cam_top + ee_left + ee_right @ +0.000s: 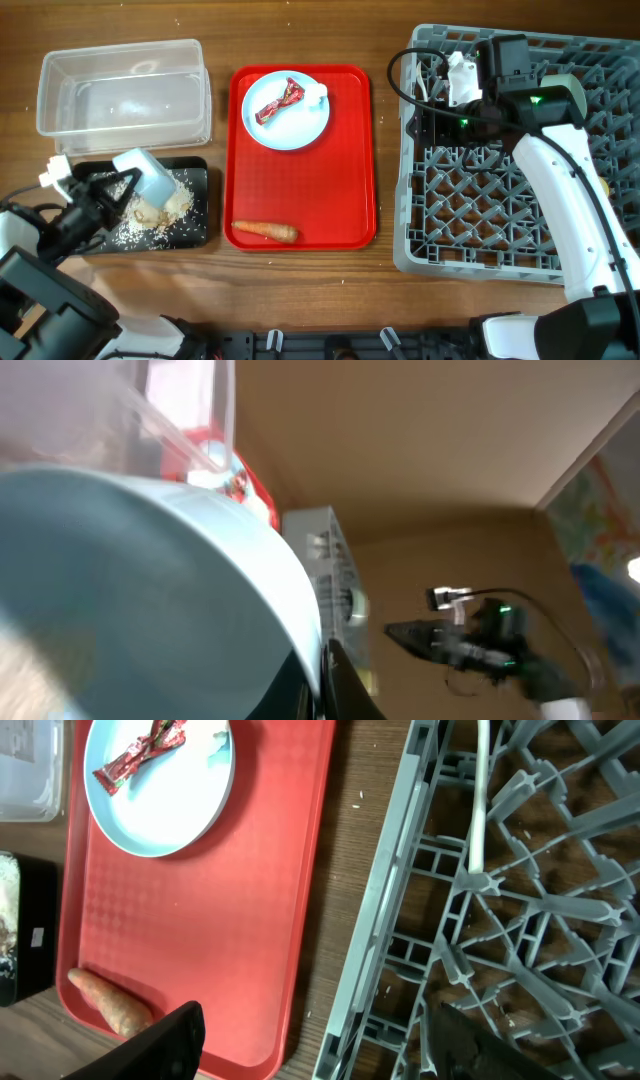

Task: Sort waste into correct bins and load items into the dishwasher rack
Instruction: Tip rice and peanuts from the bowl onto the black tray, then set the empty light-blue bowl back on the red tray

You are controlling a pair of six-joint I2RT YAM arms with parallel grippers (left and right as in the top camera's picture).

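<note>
1. The cup [147, 176] is clamped in the left gripper [122, 190] and tipped over the black bin [197, 228], beside spilled rice [165, 210].
2. The right gripper [315, 1020] is held spread and empty over the rack [480, 262].
3. Emptying appears underway; next, the cup must be righted and carried to the rack.

Open room on the red tray [352, 150] between plate [300, 132] and carrot [265, 231].

Surface [300, 290] matt brown wood grain; tray [350, 150] glossy red plastic; bin [122, 47] clear smooth plastic; rack [480, 260] matt grey plastic; plate [300, 125] smooth, glazed-looking; wrapper [279, 101] shiny red foil; cup [148, 177] smooth pale plastic.
</note>
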